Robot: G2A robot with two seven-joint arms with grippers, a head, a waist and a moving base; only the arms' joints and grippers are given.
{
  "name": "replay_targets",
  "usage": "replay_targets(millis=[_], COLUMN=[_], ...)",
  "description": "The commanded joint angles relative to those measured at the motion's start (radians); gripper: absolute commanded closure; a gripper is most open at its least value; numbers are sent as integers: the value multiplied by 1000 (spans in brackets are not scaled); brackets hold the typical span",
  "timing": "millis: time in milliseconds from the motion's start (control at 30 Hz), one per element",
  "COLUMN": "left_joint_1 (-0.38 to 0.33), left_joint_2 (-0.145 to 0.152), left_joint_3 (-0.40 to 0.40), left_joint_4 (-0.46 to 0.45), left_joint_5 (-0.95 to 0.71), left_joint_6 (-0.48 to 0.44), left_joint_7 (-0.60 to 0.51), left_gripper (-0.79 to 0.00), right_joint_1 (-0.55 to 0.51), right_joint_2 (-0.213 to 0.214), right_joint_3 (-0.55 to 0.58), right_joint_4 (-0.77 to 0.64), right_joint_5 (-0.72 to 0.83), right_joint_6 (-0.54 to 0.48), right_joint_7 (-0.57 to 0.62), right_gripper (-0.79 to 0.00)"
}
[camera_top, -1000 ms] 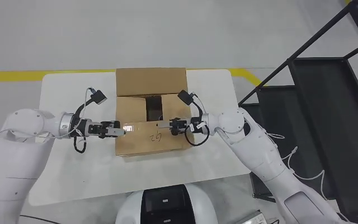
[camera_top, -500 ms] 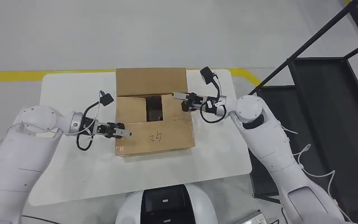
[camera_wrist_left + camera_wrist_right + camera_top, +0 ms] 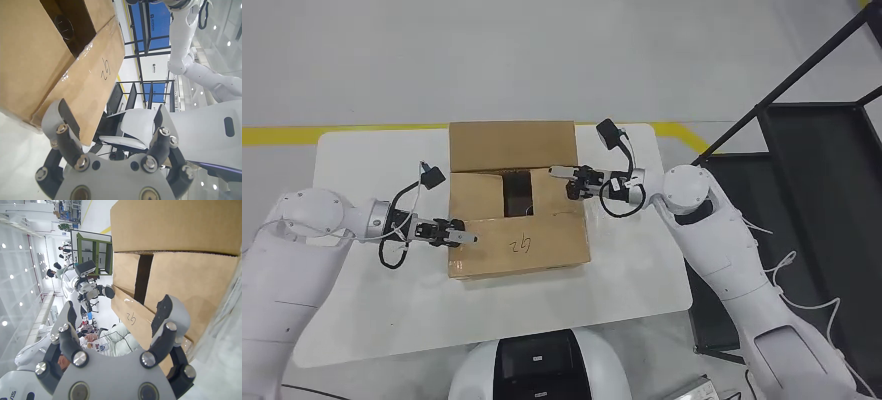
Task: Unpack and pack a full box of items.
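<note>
Box: a cardboard box point(image 3: 517, 215) is sitting in the middle of the table, its far flap folded outward and its near flap lying flat over the top with a handwritten mark on it. A dark gap is showing between the flaps.
Inside: in the left wrist view a dark round item point(image 3: 63, 29) is lying in the gap; what it is cannot be told.
Left gripper: the left gripper point(image 3: 464, 238) is hanging at the near left corner of the box with its fingers spread apart point(image 3: 110, 109). The corner of the near flap is reaching in between them, just beside one finger. They are gripping nothing.
Right gripper: the right gripper point(image 3: 560, 171) is hovering over the right side of the box top, near the far right corner of the gap. Its fingers are standing apart point(image 3: 117, 303) and holding nothing.
Surface: the white table point(image 3: 372, 310) is carrying the box.
Room: a yellow line point(image 3: 342, 132) is running along the pale floor beyond the table, and a black metal rack point(image 3: 802, 170) is standing to the right.
Change: a second ago the left gripper was at the left end of the near flap and the right one was close to the mark. Since then the left one has moved down a little at the near left corner and the right one has swung to the far right side; the box is lying where it was.
</note>
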Motion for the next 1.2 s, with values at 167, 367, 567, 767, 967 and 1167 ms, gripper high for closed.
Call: replay_targets(millis=[167, 367, 567, 767, 967, 1167], left_joint_1=[0, 0, 0, 0, 0, 0], left_joint_2=[0, 0, 0, 0, 0, 0], left_joint_3=[0, 0, 0, 0, 0, 0], left_joint_4=[0, 0, 0, 0, 0, 0], left_joint_5=[0, 0, 0, 0, 0, 0], left_joint_6=[0, 0, 0, 0, 0, 0], left_joint_7=[0, 0, 0, 0, 0, 0], left_gripper=[-785, -785, -785, -785, -785, -785], right_joint_1=[8, 102, 224, 331, 401, 442], right_joint_2=[-1, -17, -49, -93, -136, -180], right_joint_3=[2, -12, -70, -152, -216, -248], right_joint_4=[13, 150, 375, 592, 755, 849], right_joint_5=[0, 23, 22, 17, 18, 122], right_joint_6=[-56, -167, -255, -315, -340, -419], right_joint_7=[-19, -85, -177, -242, -255, -156], right_gripper=[-785, -785, -785, -785, -785, -785])
